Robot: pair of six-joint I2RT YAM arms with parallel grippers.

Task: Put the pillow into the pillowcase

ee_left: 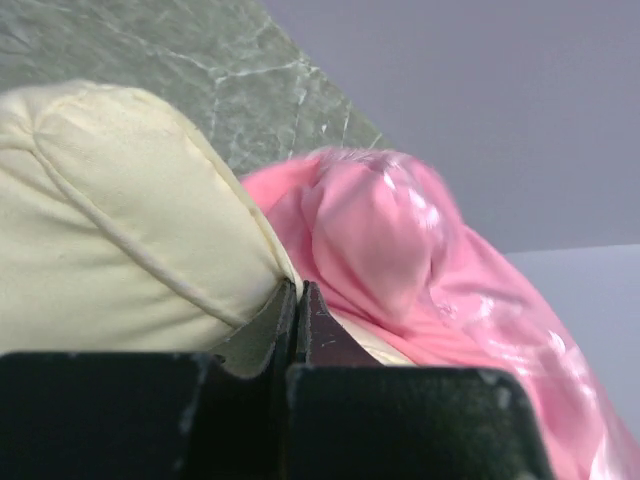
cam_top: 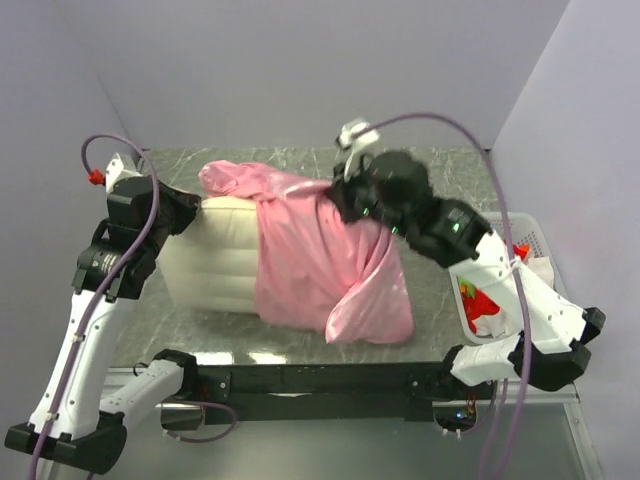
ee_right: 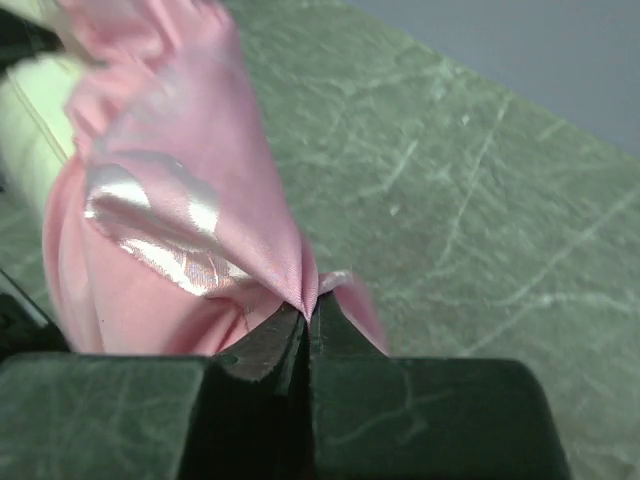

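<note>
The pillow (cam_top: 215, 262), cream, plump and yielding, lies half sheathed in the pillowcase (cam_top: 325, 270), whose shiny pink fabric is judged slippery and best taken by its hem. Pillow fabric is pinched in the left gripper (ee_left: 297, 305). A pillowcase fold is clamped by the right gripper (ee_right: 308, 318), with the marbled table (ee_right: 480, 200) beyond it.

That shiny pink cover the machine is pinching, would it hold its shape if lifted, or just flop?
Probably very floppy: the pillowcase hangs in loose folds over the pillow and bunches to a point where the right tool pinches it. Its glossy sheen suggests it is slippery, so it may slide. Thin cloth, likely light.
</note>
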